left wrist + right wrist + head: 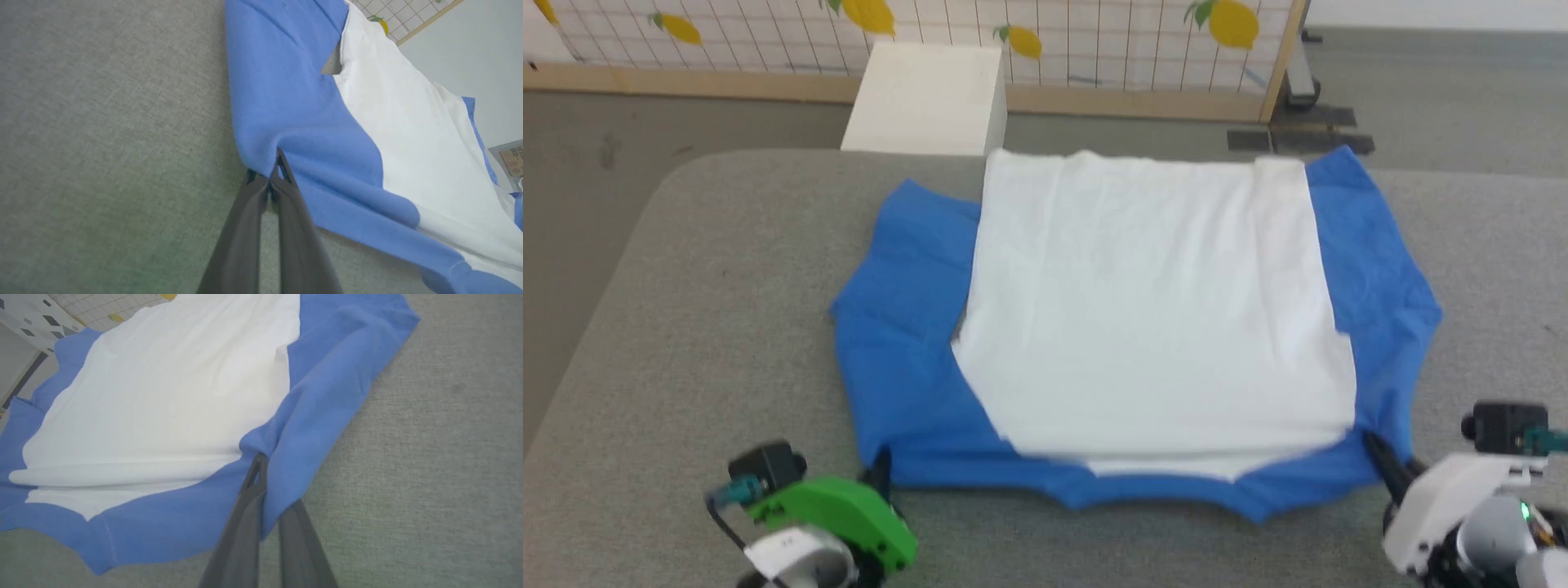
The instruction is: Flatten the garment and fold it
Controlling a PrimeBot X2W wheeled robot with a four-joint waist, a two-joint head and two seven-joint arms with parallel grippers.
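While under garment, grey table.

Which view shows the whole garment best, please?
Head view: the garment lies spread, whole outline visible. Left wrist view shows the corner the left gripper pinches; right wrist view, the corner in the right gripper.

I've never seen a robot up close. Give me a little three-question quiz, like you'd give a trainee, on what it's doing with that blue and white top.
1. True or false: the left pincer is shut on a blue edge of the garment.
2. Which colour is the surface under the garment? A grey, B red, C black.
3. Fill in: the right pincer is closed on the ___ part of the cloth, not the white.

Key: 1 true; 2 A; 3 blue.
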